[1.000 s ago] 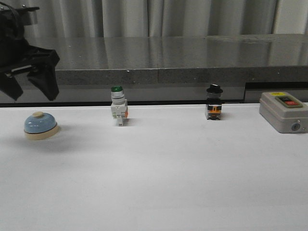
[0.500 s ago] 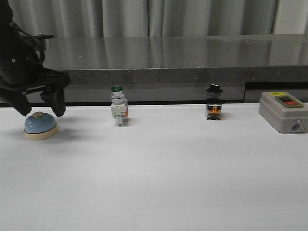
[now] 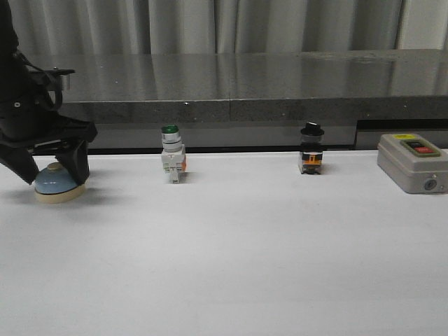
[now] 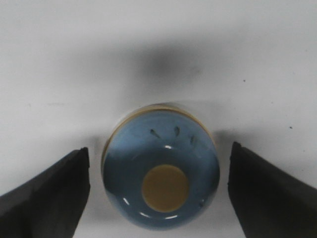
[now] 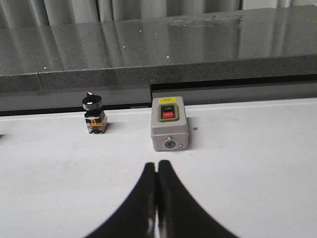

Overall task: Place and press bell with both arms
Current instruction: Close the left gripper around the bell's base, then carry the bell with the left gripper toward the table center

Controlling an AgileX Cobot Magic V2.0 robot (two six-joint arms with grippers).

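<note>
White table [image 3: 245,266] holds a grey box [image 5: 169,124] (red button's lettering reads OFF).

Glossy blue bell [image 4: 161,186] on matt white table [image 3: 280,245].

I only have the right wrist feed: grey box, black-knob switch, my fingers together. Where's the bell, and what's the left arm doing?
Observer: The bell sits at the far left of the table, well left of your frame. The left gripper is down over it.
Operator: Has it gripped yet?
Observer: No. In the left wrist view the fingers stand open on either side of the bell, with table showing between each finger and the dome.
Operator: Anything else close to the bell?
Observer: Nearest is a green-capped push-button switch, apart from it toward the middle. It is outside your view.
</note>
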